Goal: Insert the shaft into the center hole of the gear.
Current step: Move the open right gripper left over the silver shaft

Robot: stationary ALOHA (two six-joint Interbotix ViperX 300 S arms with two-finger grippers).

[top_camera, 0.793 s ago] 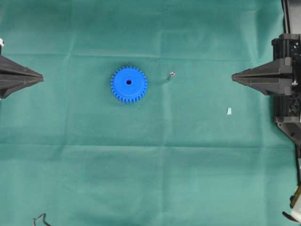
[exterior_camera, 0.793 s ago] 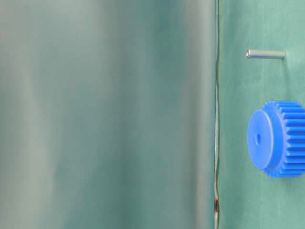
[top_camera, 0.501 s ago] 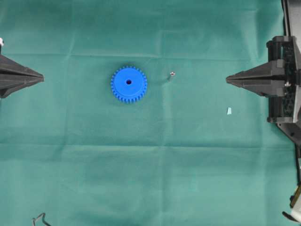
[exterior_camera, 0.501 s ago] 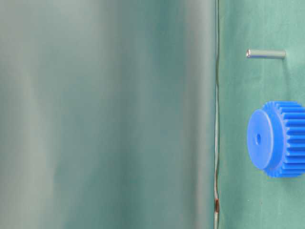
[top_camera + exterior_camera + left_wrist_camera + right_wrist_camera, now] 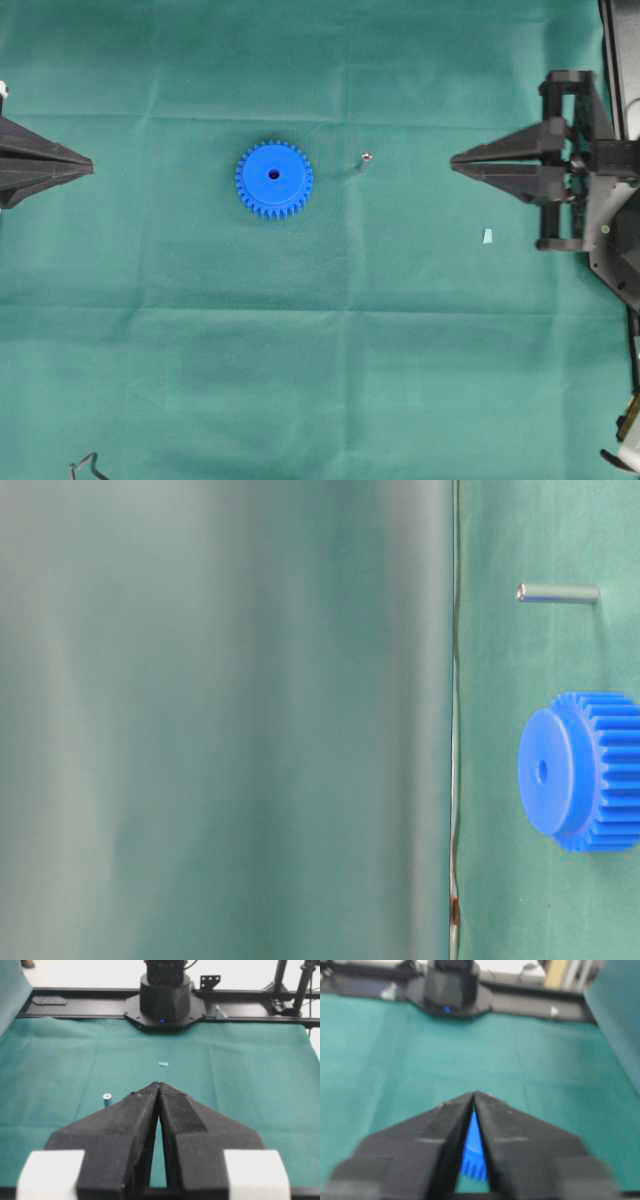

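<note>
The blue gear (image 5: 274,179) lies flat on the green cloth left of centre, its dark center hole (image 5: 274,174) facing up. The shaft (image 5: 366,157), a small silver pin, stands upright on the cloth to the gear's right; it also shows in the table-level view (image 5: 558,593) and the left wrist view (image 5: 106,1098). My right gripper (image 5: 453,162) is shut and empty, right of the shaft and apart from it. The gear shows through its finger gap in the right wrist view (image 5: 474,1152). My left gripper (image 5: 90,166) is shut and empty at the left edge.
A pale bluish scrap (image 5: 487,236) lies on the cloth below the right gripper. A thin wire loop (image 5: 84,465) sits at the bottom left corner. The right arm's base (image 5: 615,190) stands at the right edge.
My right gripper has moved left toward the shaft, still shut. The left gripper, gear and shaft have not moved.
</note>
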